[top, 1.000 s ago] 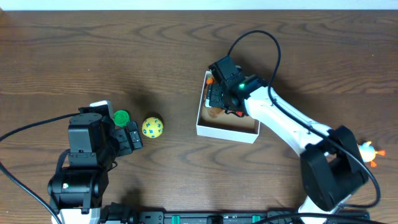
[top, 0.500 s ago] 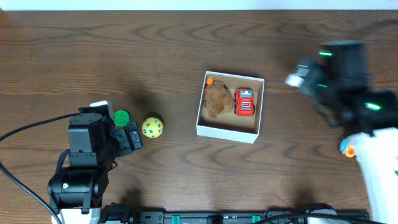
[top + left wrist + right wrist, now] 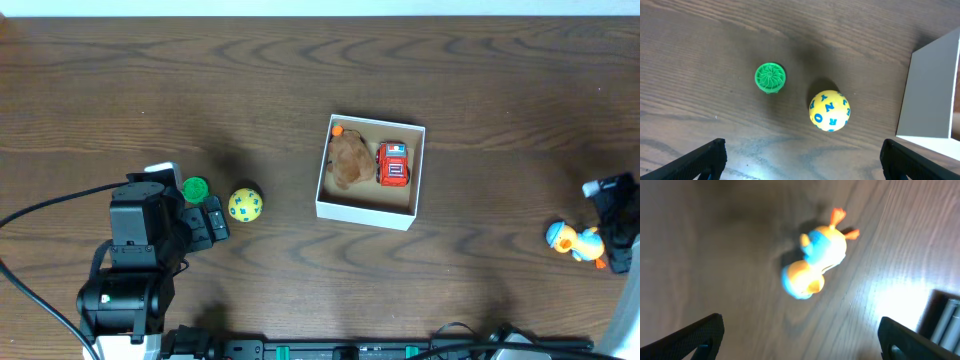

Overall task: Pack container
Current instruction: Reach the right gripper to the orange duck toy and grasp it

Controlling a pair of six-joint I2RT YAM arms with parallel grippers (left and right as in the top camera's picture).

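The container (image 3: 366,208) is a white-walled square box with a brown inside at the table's middle; its white wall also shows in the left wrist view (image 3: 932,95). Inside lie a brown plush toy (image 3: 348,160) and a red toy car (image 3: 394,165). A yellow letter ball (image 3: 245,204) (image 3: 829,110) and a green ridged disc (image 3: 195,188) (image 3: 770,78) lie left of the box. An orange and blue duck toy (image 3: 574,241) (image 3: 816,259) lies at the far right. My left gripper (image 3: 800,160) is open and empty, near the ball. My right gripper (image 3: 800,340) is open and empty over the duck.
The left arm's base (image 3: 135,260) stands at the lower left. The right arm (image 3: 620,215) is at the table's right edge. A dark rail (image 3: 400,350) runs along the front edge. Bare wooden table lies around the box.
My right arm has swung from over the box to the far right edge, leaving the red car and plush in the box. It now hangs over the duck. The left arm has not moved.
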